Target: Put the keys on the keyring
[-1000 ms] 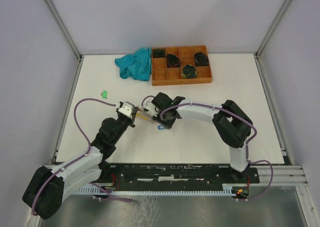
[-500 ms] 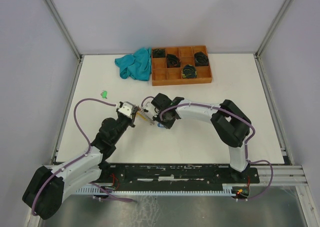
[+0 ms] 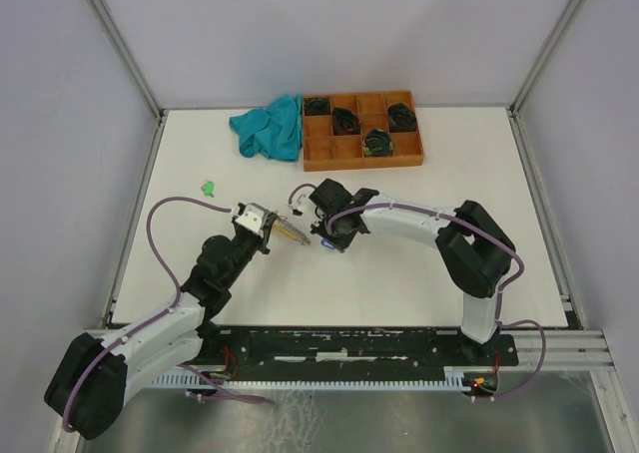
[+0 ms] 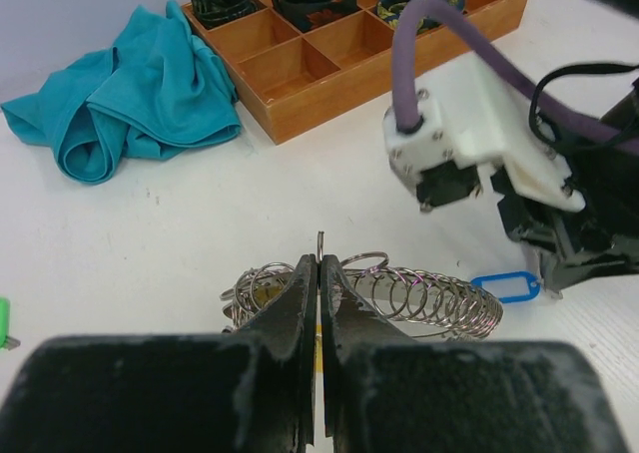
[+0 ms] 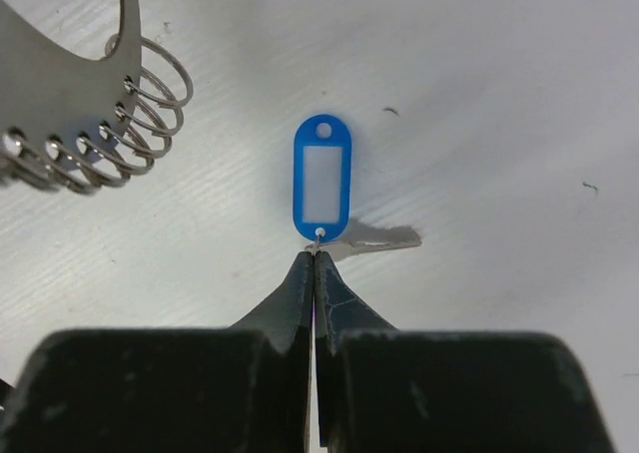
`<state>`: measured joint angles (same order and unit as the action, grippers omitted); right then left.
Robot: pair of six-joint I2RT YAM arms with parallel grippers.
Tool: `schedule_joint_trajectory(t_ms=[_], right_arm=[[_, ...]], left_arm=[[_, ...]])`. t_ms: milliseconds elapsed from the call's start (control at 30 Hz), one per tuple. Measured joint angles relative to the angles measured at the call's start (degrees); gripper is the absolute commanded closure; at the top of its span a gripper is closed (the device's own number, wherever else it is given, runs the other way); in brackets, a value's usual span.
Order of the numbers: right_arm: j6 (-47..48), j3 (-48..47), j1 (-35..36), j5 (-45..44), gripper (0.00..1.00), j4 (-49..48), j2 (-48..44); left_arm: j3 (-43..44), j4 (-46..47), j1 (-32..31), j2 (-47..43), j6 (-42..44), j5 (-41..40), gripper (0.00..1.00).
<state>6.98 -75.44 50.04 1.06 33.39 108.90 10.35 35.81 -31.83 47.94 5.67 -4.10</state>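
Note:
My left gripper point(image 4: 320, 263) is shut on a thin wire loop of the keyring point(image 4: 429, 298), a silvery bundle of small rings with a yellow part, held up above the table point(image 3: 291, 231). In the right wrist view, part of the keyring point(image 5: 75, 94) sits at the upper left. My right gripper point(image 5: 316, 255) is shut on the tiny ring of a blue-tagged key; its blue tag point(image 5: 321, 181) points away from the jaws and the silver key blade point(image 5: 377, 240) lies flat on the table. From above, the right gripper point(image 3: 327, 237) is just right of the keyring. A green-tagged key point(image 3: 208, 187) lies alone at the left.
An orange-brown divided tray point(image 3: 349, 154) holding black coiled bundles stands at the back. A teal cloth point(image 3: 270, 127) is bunched against its left side. The right arm's white wrist housing point(image 4: 469, 134) hangs close to the keyring's right end.
My right gripper's jaws have closed onto the blue key's small ring, and that wrist has shifted slightly up and to the right. The left gripper has kept its hold on the keyring.

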Motion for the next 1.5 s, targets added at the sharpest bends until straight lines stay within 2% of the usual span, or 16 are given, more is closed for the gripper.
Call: schedule_joint_trajectory(t_ms=[267, 500, 800, 1000, 1167, 1333, 1500], right_arm=[[-0.68, 3.43, -4.48, 3.72, 1.0, -1.84, -8.52], [-1.62, 13.9, -7.21, 9.07, 1.0, -11.43, -17.33], [-5.03, 29.92, -8.22, 10.25, 1.0, -28.0, -27.06], [-4.04, 31.36, -8.46, 10.27, 0.99, -32.57, -36.26], [-5.95, 34.53, -8.46, 10.75, 0.99, -38.12, -37.86], [-9.01, 36.37, -8.46, 9.97, 0.99, -32.2, -38.49], [-12.17, 36.46, -7.69, 7.32, 0.99, -23.69, -44.81]], left_arm=[[-0.02, 0.33, 0.0, 0.0, 0.0, 2.19, 0.97], [-0.22, 1.33, 0.0, -0.39, 0.0, 4.76, 0.97], [-0.26, 2.67, 0.0, -0.15, 0.02, 10.29, 0.97], [-0.26, 3.61, 0.0, 1.75, 0.04, 14.53, 0.97], [-0.26, 3.69, 0.0, 2.64, 0.04, 16.96, 0.97], [-0.26, 3.69, 0.0, 2.64, 0.04, 17.9, 0.97], [-0.26, 3.76, 0.0, 2.67, 0.04, 17.94, 0.97]])
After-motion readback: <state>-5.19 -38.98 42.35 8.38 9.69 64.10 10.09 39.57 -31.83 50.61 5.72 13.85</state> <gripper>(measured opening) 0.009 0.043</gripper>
